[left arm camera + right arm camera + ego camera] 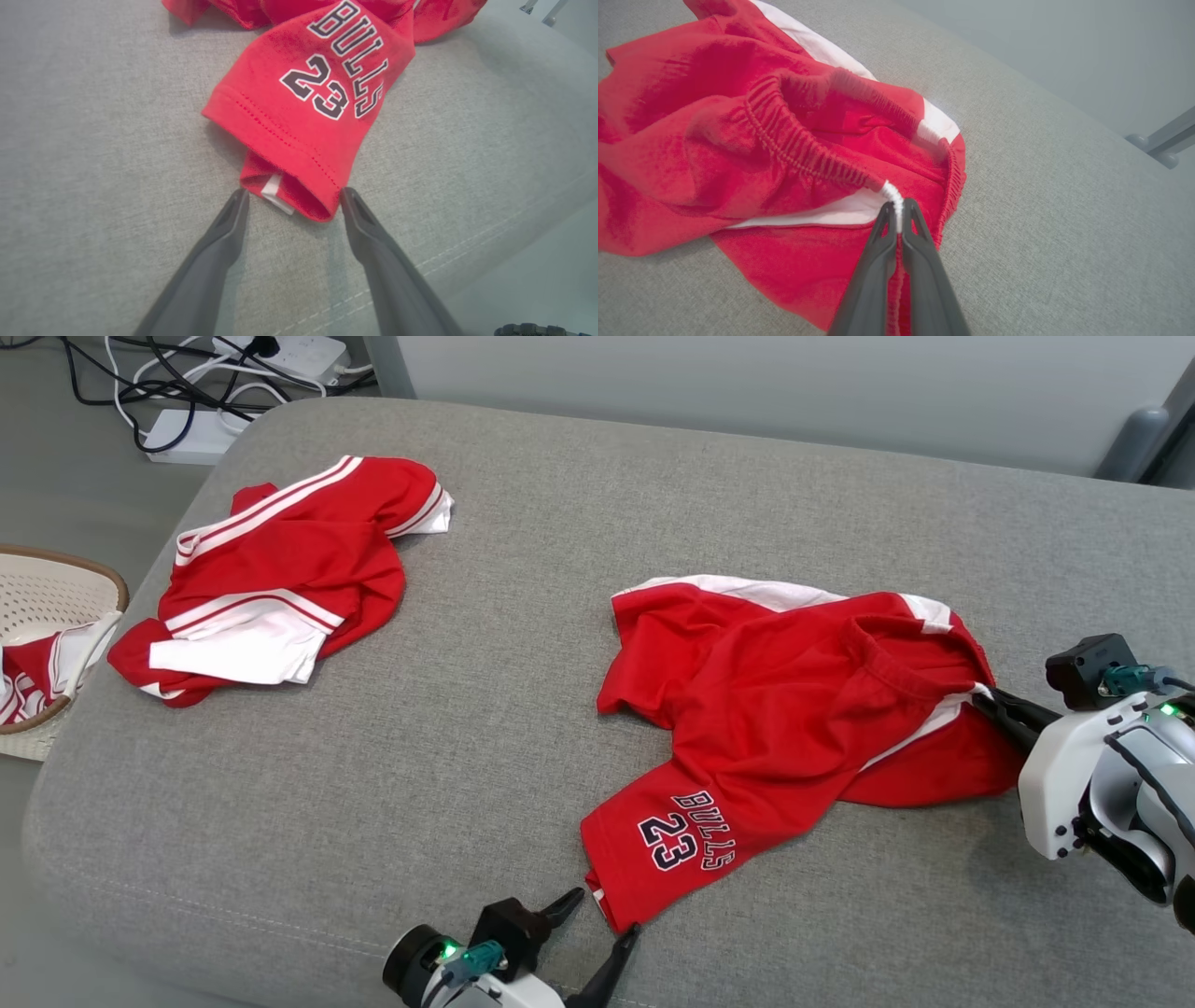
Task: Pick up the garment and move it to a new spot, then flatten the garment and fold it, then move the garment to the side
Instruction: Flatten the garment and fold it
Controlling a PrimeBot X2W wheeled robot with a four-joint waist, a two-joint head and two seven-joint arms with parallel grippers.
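Note:
The garment is a pair of red shorts with white side stripes and a "BULLS 23" print, lying crumpled on the grey cushion. My right gripper is shut on the white part of its elastic waistband at the right side. My left gripper stands open at the near hem of the printed leg. In the left wrist view the hem corner lies between the two fingertips, with the gripper low over the cushion.
A second red and white garment lies crumpled at the cushion's far left. A white woven basket with more red cloth stands off the left edge. Cables and a power strip lie on the floor behind. The cushion's front seam runs close to my left gripper.

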